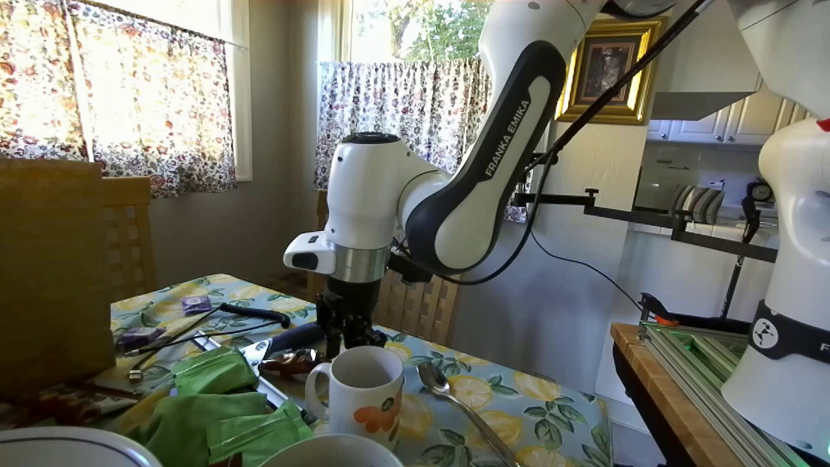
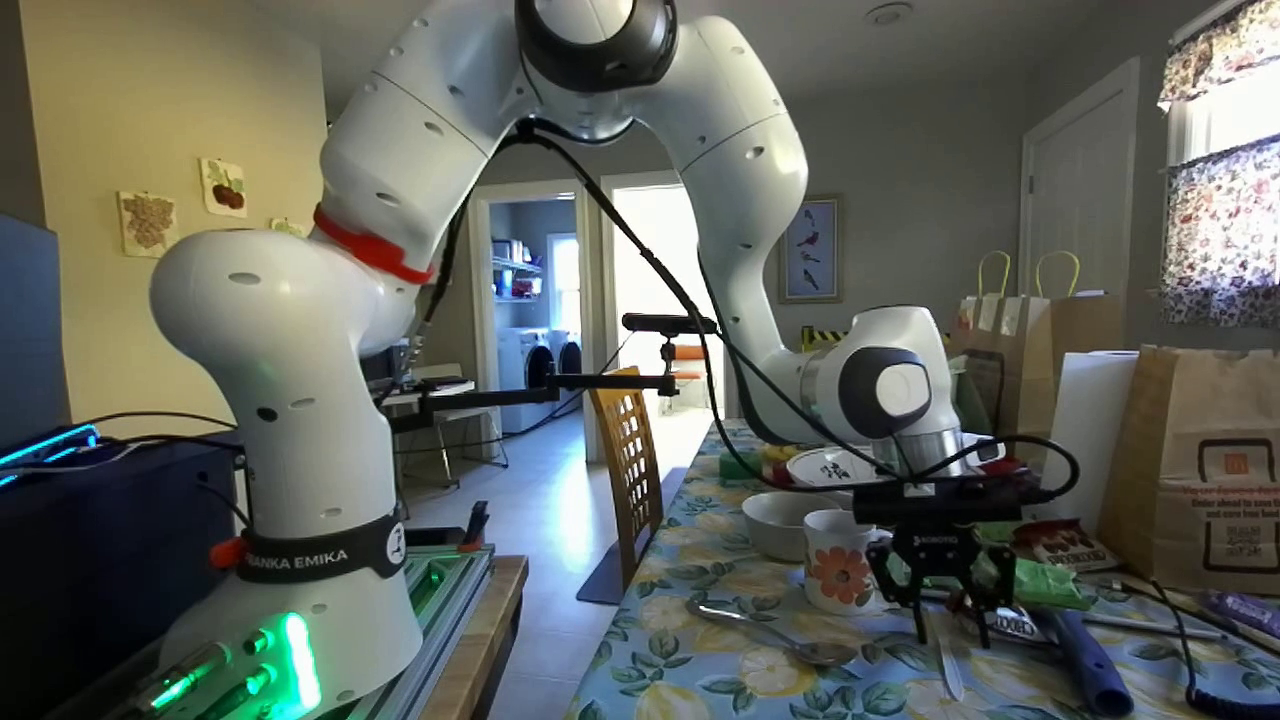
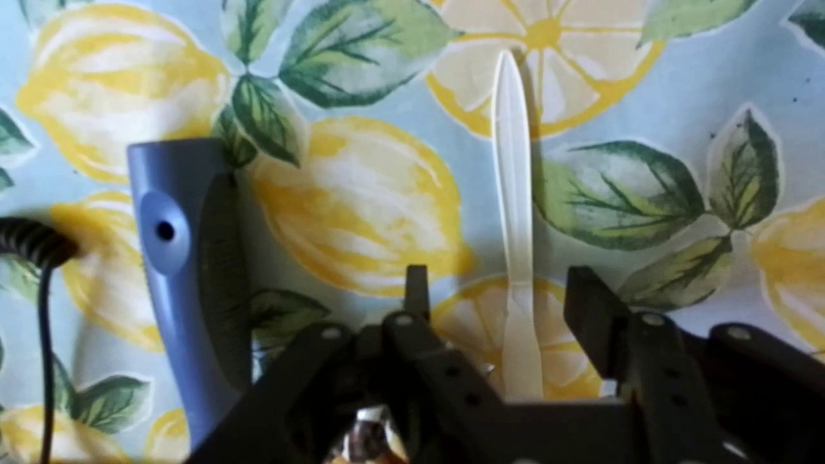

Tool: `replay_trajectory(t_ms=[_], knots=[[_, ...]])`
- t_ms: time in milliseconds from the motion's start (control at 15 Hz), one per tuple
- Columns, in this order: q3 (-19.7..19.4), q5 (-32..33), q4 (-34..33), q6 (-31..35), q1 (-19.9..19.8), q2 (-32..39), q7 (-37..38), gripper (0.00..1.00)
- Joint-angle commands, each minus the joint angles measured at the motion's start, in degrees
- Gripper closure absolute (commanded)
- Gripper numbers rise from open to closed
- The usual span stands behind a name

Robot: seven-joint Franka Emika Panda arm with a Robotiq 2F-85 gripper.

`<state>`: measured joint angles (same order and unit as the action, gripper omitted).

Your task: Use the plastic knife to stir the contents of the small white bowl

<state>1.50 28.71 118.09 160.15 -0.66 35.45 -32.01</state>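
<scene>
The white plastic knife (image 3: pixel 514 167) lies flat on the lemon tablecloth; it also shows in an exterior view (image 2: pixel 947 665). My gripper (image 3: pixel 493 274) is open above it. In the wrist view the knife runs between the two fingers without touching either, and its near end is hidden behind the gripper body. My gripper also shows in both exterior views (image 1: pixel 355 344) (image 2: pixel 953 635), pointing down close over the table. The small white bowl (image 2: pixel 775 528) stands beside the floral mug; only its rim (image 1: pixel 334 447) shows in an exterior view. Its contents are not visible.
A white floral mug (image 2: pixel 838 570) stands between bowl and gripper. A metal spoon (image 2: pixel 765 630) lies in front of the mug. A blue-handled tool (image 3: pixel 177 270) lies beside the knife. Green packets (image 1: pixel 224 415), a coiled black cord (image 1: pixel 253 312) and a paper bag (image 2: pixel 1215 480) are nearby.
</scene>
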Motion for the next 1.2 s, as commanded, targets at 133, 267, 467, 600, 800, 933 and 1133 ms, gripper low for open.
replay_trajectory(t_ms=[133,267,467,600,800,933,1133], knots=[[1.59,-0.86,-3.16,-2.12,-1.27,1.91,-3.48,0.44],[1.83,-1.04,-3.38,-2.41,-1.37,1.97,-3.57,0.55],[2.05,-1.12,-3.57,-2.67,-1.42,2.13,-3.71,0.65],[2.22,-1.24,-3.59,-2.84,-1.52,2.15,-3.84,0.63],[2.33,-1.51,-3.62,-3.28,-1.66,2.23,-4.23,0.73],[2.36,-1.7,-3.76,-3.88,-1.71,2.35,-4.45,0.8],[2.49,-1.92,-4.16,-4.88,-1.77,2.47,-4.81,0.79]])
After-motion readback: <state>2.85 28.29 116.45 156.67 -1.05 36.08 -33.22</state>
